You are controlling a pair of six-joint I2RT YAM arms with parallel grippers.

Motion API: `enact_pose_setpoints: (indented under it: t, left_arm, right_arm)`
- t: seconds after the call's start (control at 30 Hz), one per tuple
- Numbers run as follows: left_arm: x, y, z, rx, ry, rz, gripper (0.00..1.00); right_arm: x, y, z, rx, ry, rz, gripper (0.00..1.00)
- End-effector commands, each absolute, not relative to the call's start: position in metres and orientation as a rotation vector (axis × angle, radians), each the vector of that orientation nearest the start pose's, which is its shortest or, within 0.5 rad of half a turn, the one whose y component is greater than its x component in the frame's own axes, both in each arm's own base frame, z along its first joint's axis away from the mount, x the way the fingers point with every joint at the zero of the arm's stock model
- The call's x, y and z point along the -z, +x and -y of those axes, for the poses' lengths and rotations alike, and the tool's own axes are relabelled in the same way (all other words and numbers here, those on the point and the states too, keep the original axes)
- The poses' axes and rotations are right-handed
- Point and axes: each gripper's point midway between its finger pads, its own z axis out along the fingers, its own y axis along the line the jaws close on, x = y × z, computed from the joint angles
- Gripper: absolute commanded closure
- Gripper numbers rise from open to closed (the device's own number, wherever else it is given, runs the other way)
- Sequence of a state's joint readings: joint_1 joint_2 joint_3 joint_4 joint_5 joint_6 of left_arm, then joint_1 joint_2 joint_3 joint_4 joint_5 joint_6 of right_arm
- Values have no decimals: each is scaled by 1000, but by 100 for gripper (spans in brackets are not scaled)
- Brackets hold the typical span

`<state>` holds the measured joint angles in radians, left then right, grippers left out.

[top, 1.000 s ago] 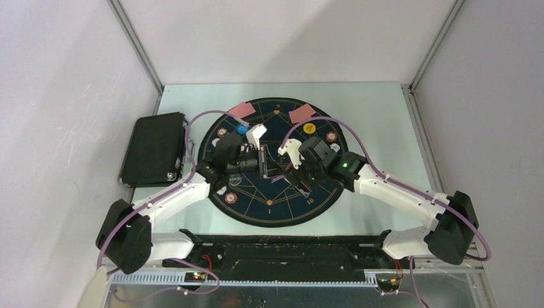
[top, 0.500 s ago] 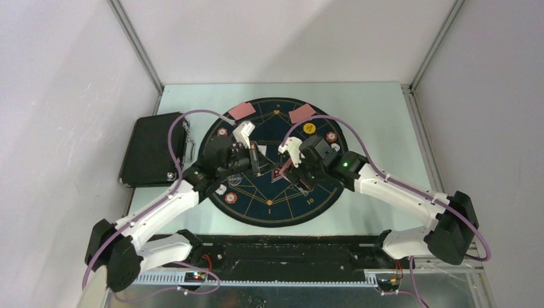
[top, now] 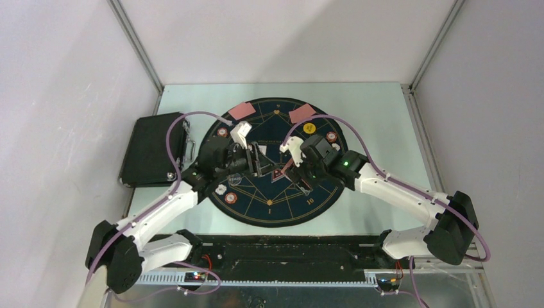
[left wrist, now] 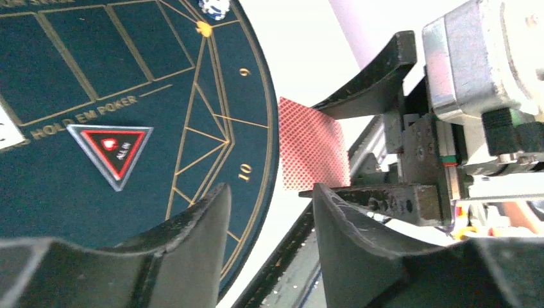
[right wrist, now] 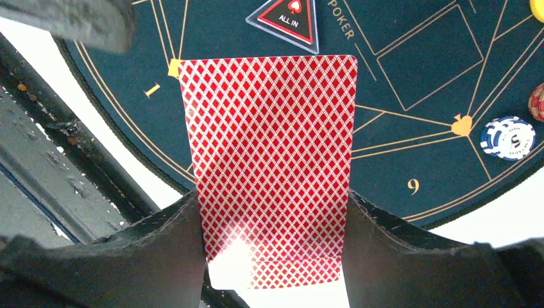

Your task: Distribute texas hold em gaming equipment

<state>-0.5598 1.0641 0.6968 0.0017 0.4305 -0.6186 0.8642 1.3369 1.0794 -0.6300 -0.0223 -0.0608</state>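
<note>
R gripper (right wrist: 269,218) w/ card (right wrist: 269,141), blocks L gripper (left wrist: 269,199)

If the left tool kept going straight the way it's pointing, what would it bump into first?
Probably the red-backed card that the right tool is gripping. It hangs right in front of the left tool, whose jaws stand open and empty. How far off the card is, the pictures don't make clear.

Counted as three pink-backed playing cards (top: 242,110), two at the far edge of the mat (top: 289,215) and one above its middle. Tallied from above as six poker chips (top: 331,136) in plain sight: three red-white, one yellow, two pale. Also just one red triangular token (left wrist: 109,149), one round mat and one black case (top: 151,147).
</note>
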Motion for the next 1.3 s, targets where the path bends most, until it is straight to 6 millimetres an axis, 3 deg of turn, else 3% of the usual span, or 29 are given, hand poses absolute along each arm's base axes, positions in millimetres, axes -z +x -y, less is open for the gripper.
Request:
enact_pose_setpoints:
  t: [0.0,0.1,0.43,0.63,0.8,0.83,0.93,1.07,1.27]
  left_arm:
    - [-220,228,279,1330,348,-1984,40]
    - [-218,228,284,1348,360,-1994,35]
    - [-207,225,302,1384,402,-2053,40]
    - [-207,226,305,1403,391,-2056,60]
    - [-210,229,306,1405,377,-2054,96]
    - [-211,229,306,1404,373,-2052,98]
    - [-208,233,301,1361,337,-2055,100]
    - [-207,243,277,1239,233,-2040,100]
    - [-207,249,252,1203,146,-2008,100]
  right_arm:
    - [-157,223,-261,-385,-1098,-2195,100]
    - [-157,223,-262,-386,-1100,-2192,100]
    - [-158,223,-262,-387,-1099,-2188,100]
    - [-157,223,-262,-385,-1101,-2191,100]
    - [-155,224,-261,-377,-1099,-2196,100]
    - [-155,224,-260,-370,-1097,-2200,100]
    - [-153,225,-259,-360,-1095,-2208,100]
    - [-151,226,-257,-352,-1089,-2219,100]
    - [-151,227,-256,-350,-1083,-2223,100]
